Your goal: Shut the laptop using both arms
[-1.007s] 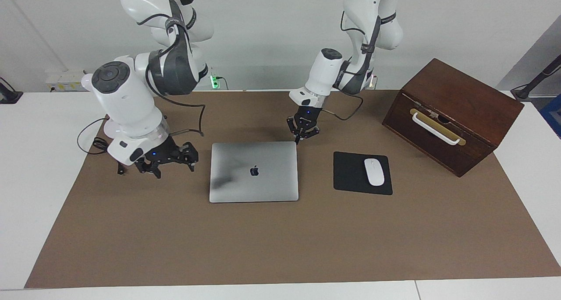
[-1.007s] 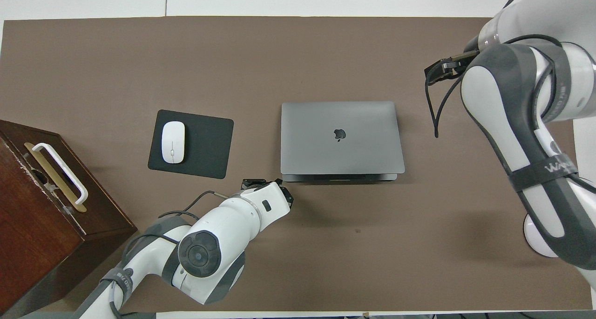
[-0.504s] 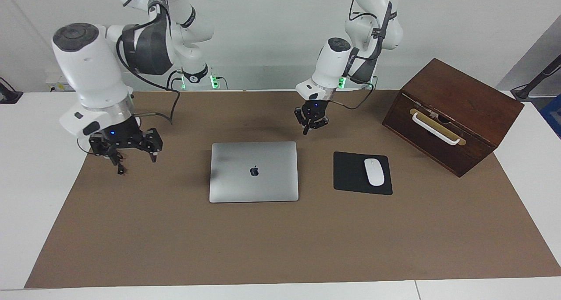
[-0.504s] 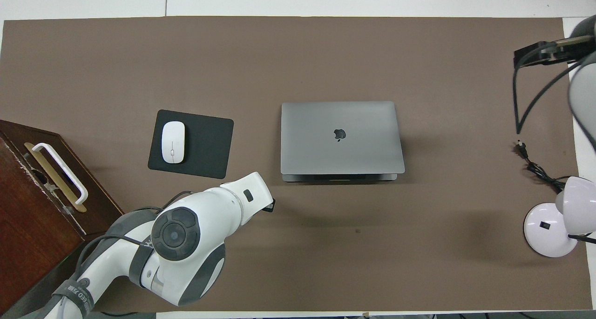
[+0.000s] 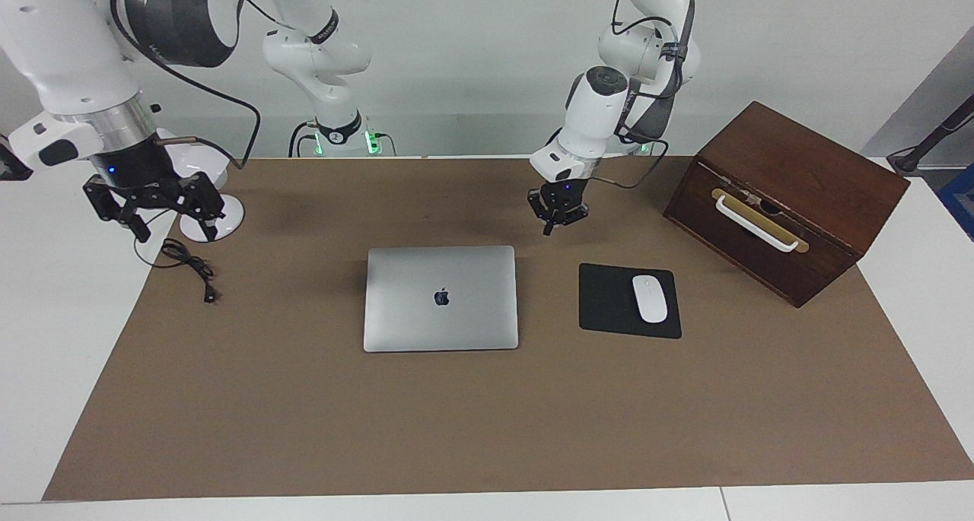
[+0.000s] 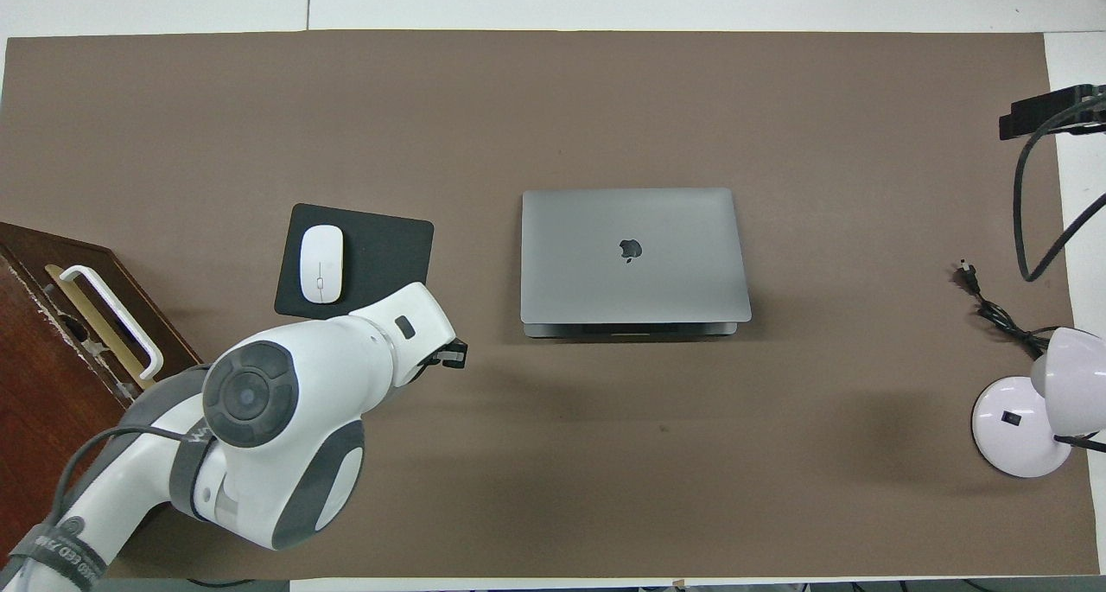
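Observation:
The silver-grey laptop [image 5: 441, 297] [image 6: 635, 255] lies in the middle of the brown mat, its lid down flat and the apple logo facing up. My left gripper [image 5: 549, 226] [image 6: 449, 354] hangs shut over bare mat, off the laptop's corner on the mouse pad's side, touching nothing. In the overhead view its wrist covers most of it. My right gripper [image 5: 171, 228] is raised and open over the mat's edge at the right arm's end, holding nothing. Neither gripper touches the laptop.
A black mouse pad [image 5: 609, 300] [image 6: 380, 268] with a white mouse [image 5: 649, 298] [image 6: 321, 264] lies beside the laptop. A dark wooden box [image 5: 784, 194] with a white handle stands at the left arm's end. A white lamp [image 6: 1020, 428] and a black cable [image 5: 190, 268] [image 6: 994, 311] sit at the right arm's end.
Both arms have lifted and drawn away from the closed laptop. The right gripper swung out to the right arm's end of the table. The left gripper rose from the laptop's corner.

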Controlling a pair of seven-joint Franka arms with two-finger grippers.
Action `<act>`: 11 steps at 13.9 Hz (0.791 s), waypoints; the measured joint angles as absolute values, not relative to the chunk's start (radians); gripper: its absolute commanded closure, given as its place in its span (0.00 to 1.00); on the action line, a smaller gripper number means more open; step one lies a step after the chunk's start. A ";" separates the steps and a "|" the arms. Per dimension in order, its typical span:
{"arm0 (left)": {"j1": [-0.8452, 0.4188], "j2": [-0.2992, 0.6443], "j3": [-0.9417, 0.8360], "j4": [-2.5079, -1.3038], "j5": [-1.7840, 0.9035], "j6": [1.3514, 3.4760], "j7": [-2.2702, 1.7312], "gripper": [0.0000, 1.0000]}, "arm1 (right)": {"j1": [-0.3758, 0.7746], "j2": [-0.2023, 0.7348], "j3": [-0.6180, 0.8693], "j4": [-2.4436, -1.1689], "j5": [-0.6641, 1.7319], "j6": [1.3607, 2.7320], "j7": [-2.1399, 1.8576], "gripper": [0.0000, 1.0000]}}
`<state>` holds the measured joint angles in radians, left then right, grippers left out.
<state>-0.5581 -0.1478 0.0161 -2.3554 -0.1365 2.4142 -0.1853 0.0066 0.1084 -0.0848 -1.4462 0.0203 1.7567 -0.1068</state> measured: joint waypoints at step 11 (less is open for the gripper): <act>-0.299 -0.244 0.020 -2.140 -0.136 2.052 -0.133 0.00 | 0.059 0.037 -0.114 -1.451 0.030 1.522 -0.022 0.00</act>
